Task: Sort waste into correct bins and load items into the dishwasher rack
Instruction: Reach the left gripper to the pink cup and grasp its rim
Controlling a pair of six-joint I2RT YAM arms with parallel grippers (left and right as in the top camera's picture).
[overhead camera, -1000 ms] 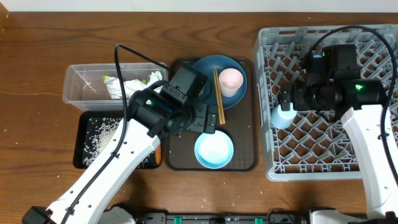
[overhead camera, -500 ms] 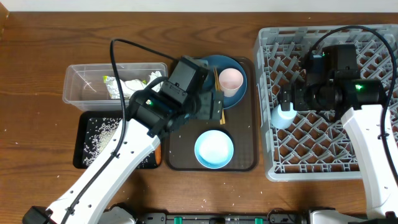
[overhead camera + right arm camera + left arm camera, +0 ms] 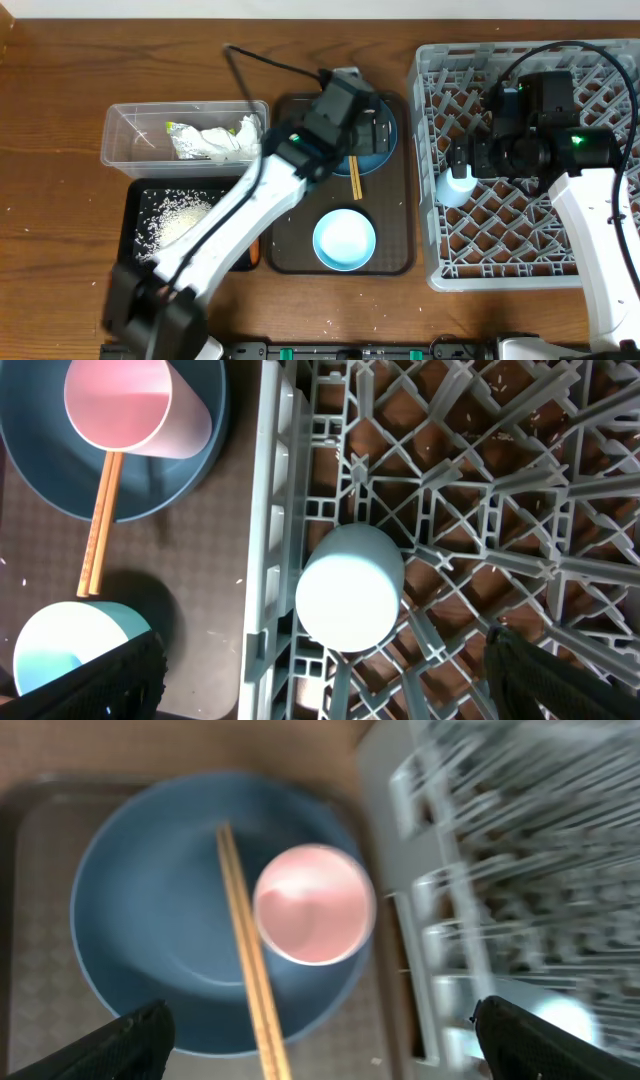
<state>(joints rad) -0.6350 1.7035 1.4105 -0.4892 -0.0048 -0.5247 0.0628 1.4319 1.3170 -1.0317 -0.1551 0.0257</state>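
dishwasher rack [image 3: 480, 250]: on the right, holding only the light blue cup [image 3: 350, 588], which stands in a cell by its left wall.
serving tray [image 3: 290, 250]: mid-table, carrying the rest of the dishes.
dark blue dish [image 3: 150, 910]: at the tray's far end, with the pink cup and chopsticks on it.
bins: clear tub [image 3: 135, 140] holds tissue and wrapper; black tray [image 3: 135, 255] holds rice.
light blue bowl [image 3: 344, 240]: at the tray's near end, untouched.
pink cup [image 3: 313, 905]: upright, just beside the chopsticks [image 3: 245, 960].
left gripper [image 3: 325, 1025]: spread wide, empty, above the pink cup.
right gripper [image 3: 320, 660]: spread, empty, over the light blue cup.
step: loading, judging by the sorted waste.
next move: likely lower and pinch the cup wall, clear of the chopsticks.
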